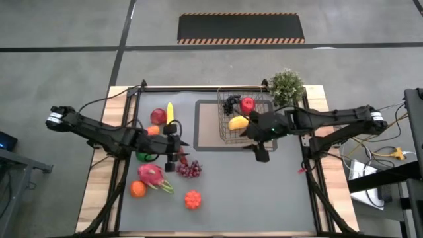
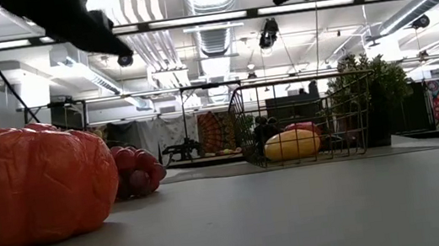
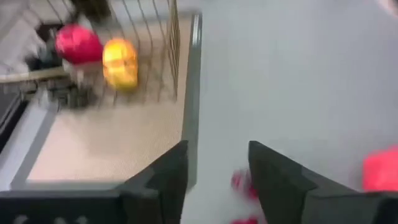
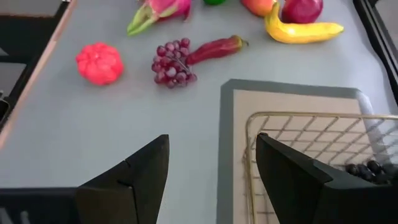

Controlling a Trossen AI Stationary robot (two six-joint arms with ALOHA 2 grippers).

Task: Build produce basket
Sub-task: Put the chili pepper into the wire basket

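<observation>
- The basket (image 1: 245,119) sits on a mat (image 1: 206,125) at the table's back right; inside are a red apple (image 1: 247,104), a yellow fruit (image 1: 238,122) and dark grapes (image 1: 230,103).
- Loose produce lies left of it: red grapes (image 1: 190,169), dragon fruit (image 1: 151,175), banana (image 1: 170,111), an orange (image 1: 137,189), a red pumpkin-like piece (image 1: 192,199).
- The left gripper (image 1: 173,157) hangs well above the table, back from the red grapes, fingers parted and empty; it is clearly the nearer arm, and the grapes lie slightly toward the table's front from it.
- The right gripper (image 1: 260,151) hovers off the basket's front edge, jaws apart, holding nothing.
- A green piece (image 1: 144,157) is mostly hidden under the left arm.
- In the left wrist view the grapes are blurred and cut off by the fingers.
</observation>
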